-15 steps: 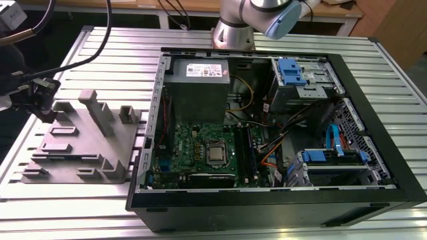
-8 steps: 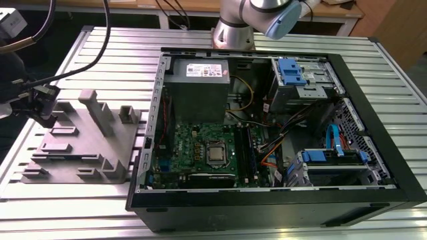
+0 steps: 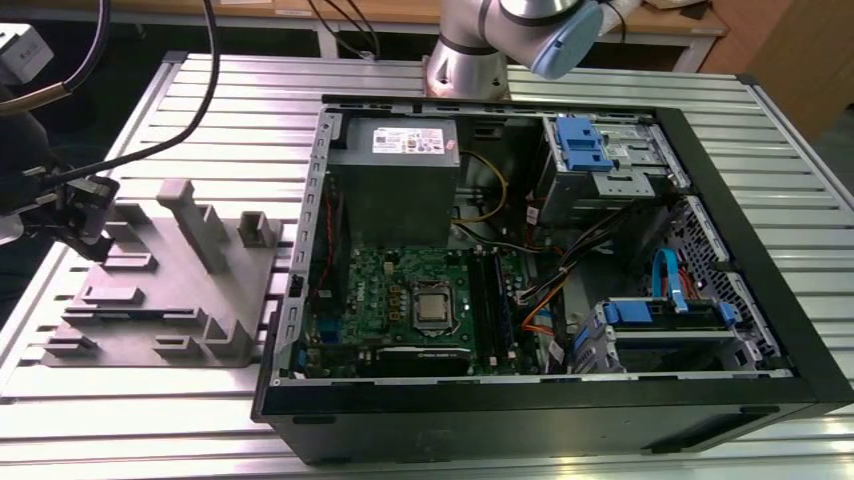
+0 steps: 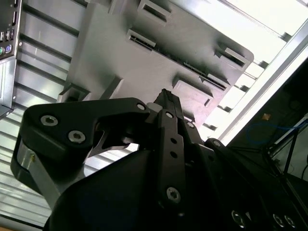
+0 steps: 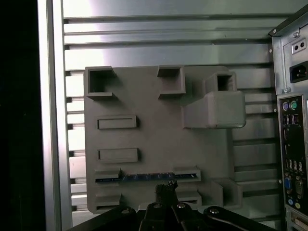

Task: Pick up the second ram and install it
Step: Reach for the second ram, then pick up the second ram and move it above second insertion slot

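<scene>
The second ram [image 5: 139,177] is a thin blue-green stick lying on edge in a slot of the grey fixture [image 5: 159,130], seen in the first wrist view. My gripper [image 5: 166,188] hovers just beside that slot, close to the stick's middle, apart from it. Its fingers meet at the tip with nothing between them, which the second wrist view confirms for the gripper [image 4: 166,95]. In the exterior view the gripper [image 3: 91,240] hangs over the fixture's [image 3: 160,290] edge at the exterior view's left. The motherboard [image 3: 414,300] lies inside the open computer case [image 3: 561,400].
Grey upright slabs [image 3: 194,225] rise from the fixture near the gripper. The case's rear panel with ports [image 5: 291,159] stands close beside the fixture. Blue drive latches [image 3: 583,145] sit in the case's far corner. Cables [image 3: 200,90] hang over the slatted metal table [image 3: 227,120].
</scene>
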`<act>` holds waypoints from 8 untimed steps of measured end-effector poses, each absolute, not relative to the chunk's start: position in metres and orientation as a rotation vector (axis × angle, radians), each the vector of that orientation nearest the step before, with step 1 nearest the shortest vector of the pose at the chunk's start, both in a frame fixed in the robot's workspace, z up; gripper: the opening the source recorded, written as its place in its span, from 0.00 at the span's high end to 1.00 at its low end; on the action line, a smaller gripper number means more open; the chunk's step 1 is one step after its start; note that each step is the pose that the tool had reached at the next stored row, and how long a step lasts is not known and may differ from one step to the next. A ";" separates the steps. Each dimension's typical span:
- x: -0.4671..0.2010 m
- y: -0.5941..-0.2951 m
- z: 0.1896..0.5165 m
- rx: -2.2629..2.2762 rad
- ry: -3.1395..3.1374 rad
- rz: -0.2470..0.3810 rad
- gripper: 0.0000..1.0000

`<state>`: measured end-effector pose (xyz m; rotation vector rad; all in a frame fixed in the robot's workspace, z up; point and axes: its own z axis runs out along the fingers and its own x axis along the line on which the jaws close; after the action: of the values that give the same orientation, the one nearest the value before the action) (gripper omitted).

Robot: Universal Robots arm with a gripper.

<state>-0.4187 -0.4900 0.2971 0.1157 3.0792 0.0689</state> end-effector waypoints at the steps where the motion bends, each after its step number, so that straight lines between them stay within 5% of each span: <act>1: -0.419 -0.490 0.297 0.116 3.079 0.069 0.93; 8: -0.419 -0.490 0.297 0.116 3.079 0.069 0.93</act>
<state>-0.4193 -0.4900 0.2969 0.1156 3.0792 0.0689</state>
